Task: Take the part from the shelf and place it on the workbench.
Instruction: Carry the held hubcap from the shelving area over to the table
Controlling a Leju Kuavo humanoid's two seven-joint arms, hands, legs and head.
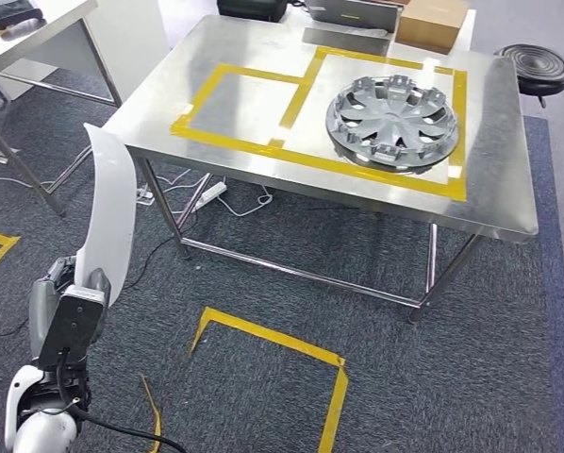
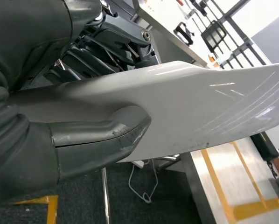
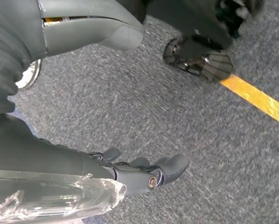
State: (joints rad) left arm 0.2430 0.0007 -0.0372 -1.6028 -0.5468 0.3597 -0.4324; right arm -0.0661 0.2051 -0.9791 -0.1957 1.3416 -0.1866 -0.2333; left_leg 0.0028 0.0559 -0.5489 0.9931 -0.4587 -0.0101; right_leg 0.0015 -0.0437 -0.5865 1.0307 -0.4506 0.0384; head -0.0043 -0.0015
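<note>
**White panel in hand, workbench not yet reached**

Head view first: the left hand (image 1: 69, 311) sits low beside the robot's body, gripping the bottom end of a curved white part (image 1: 112, 212) that stands nearly upright above it. The steel workbench (image 1: 215, 151) lies ahead and to the right, well apart from the part. On its top, yellow tape (image 1: 229, 74) marks two adjoining boxes; a grey hubcap (image 1: 391, 121) fills much of the right-hand one, and the left-hand box is bare metal. A cardboard box (image 1: 433, 21) sits at the far edge, a black stool (image 1: 534, 68) stands off the far right corner, and cables and a power strip (image 1: 209, 195) trail under the near edge. More yellow tape marks the dark grey carpet (image 1: 407, 368).

Left wrist view: the thick grey thumb (image 2: 99, 135) presses across the glossy white part (image 2: 201, 107), with the darker fingers (image 2: 95, 51) closed behind it, so the hold looks firm. Part of the bench top and its tape shows beyond.

Right wrist view: the right hand (image 3: 138, 172) hangs over the carpet, fingers loosely apart and holding nothing.

The risks, as I judge them: the part is long and held only at one end, so it could pivot or slide in the grasp on the way up, and its free end could clip the bench edge. A careless set-down might knock the hubcap, and the loose cables sit close to where the feet may step.
</note>
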